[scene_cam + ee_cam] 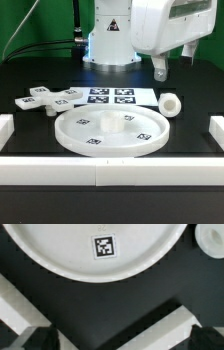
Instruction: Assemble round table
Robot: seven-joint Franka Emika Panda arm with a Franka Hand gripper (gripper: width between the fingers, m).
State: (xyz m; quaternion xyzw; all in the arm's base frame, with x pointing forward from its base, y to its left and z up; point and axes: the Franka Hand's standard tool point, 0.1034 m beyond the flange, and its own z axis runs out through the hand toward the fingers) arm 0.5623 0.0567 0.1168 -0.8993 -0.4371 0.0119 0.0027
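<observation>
The large rimmed round disc (110,131) lies flat on the black table near the front, and its tagged face fills the upper part of the wrist view (95,249). The short thick cylinder leg (170,103) lies on its side to the exterior view's right of the disc. The cross-shaped base (47,98) lies at the exterior view's left. My gripper (172,62) hangs high above the border's front corner at the exterior view's right, well clear of every part. It is open and empty. In the wrist view its dark fingertips (35,339) stand wide apart with nothing between them (120,343).
The marker board (112,96) lies behind the disc. Long white border bars run along the front (110,175), the exterior view's left (5,126) and right (214,130). Two bars cross the wrist view diagonally (160,328). The robot's base (110,40) stands at the back.
</observation>
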